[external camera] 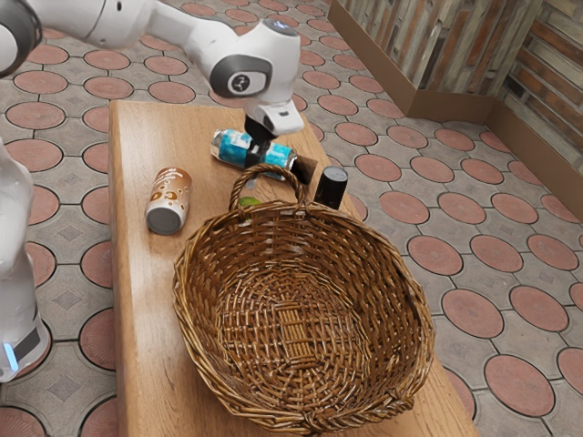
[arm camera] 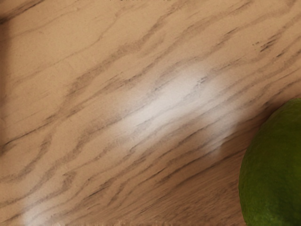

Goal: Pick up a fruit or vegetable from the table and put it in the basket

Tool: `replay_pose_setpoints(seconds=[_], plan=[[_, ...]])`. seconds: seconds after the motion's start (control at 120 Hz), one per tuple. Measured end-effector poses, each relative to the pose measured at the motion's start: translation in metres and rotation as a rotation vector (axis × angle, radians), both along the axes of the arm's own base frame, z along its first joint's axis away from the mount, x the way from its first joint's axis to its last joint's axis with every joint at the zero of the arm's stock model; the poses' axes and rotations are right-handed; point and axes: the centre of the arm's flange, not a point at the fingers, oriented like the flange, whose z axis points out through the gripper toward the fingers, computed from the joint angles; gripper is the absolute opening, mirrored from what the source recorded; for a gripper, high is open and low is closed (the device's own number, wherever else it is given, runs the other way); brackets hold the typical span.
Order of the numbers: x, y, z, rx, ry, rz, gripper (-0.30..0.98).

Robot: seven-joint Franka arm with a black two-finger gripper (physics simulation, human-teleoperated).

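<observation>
My gripper (external camera: 260, 148) hangs over the table's far part, in front of a blue can and beyond the basket's handle; whether it is open or shut cannot be made out. A small green fruit (external camera: 248, 202) lies low beside it, partly hidden by the handle and rim of the wicker basket (external camera: 296, 332). In the wrist view, the round green fruit (arm camera: 275, 174) is cut off by the picture's border, with bare wood around it. Nothing lies in the basket.
The blue can (external camera: 230, 148) lies on its side. A brown patterned can (external camera: 169, 198) is at the exterior view's left of the wooden table (external camera: 137, 300). A black cylinder (external camera: 332, 186) and a dark brown object (external camera: 304, 167) stand behind the basket.
</observation>
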Motion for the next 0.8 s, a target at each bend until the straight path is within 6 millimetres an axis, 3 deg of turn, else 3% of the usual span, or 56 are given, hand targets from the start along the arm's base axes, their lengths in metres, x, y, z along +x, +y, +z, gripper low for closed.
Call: replay_pose_setpoints(seconds=[0.092,0.15,0.317,0.475,0.633,0.8], plan=[[0.004,-0.031,-0.001,-0.019,0.021,-0.080,0.67],[0.006,-0.039,-0.005,-0.026,0.036,-0.106,0.67],[0.016,-0.038,-0.034,-0.021,0.068,-0.129,0.66],[0.020,-0.036,-0.036,-0.015,0.043,-0.147,0.66],[0.023,-0.013,-0.044,-0.006,0.025,-0.123,0.67],[0.030,-0.010,-0.047,0.013,-0.016,-0.138,0.66]])
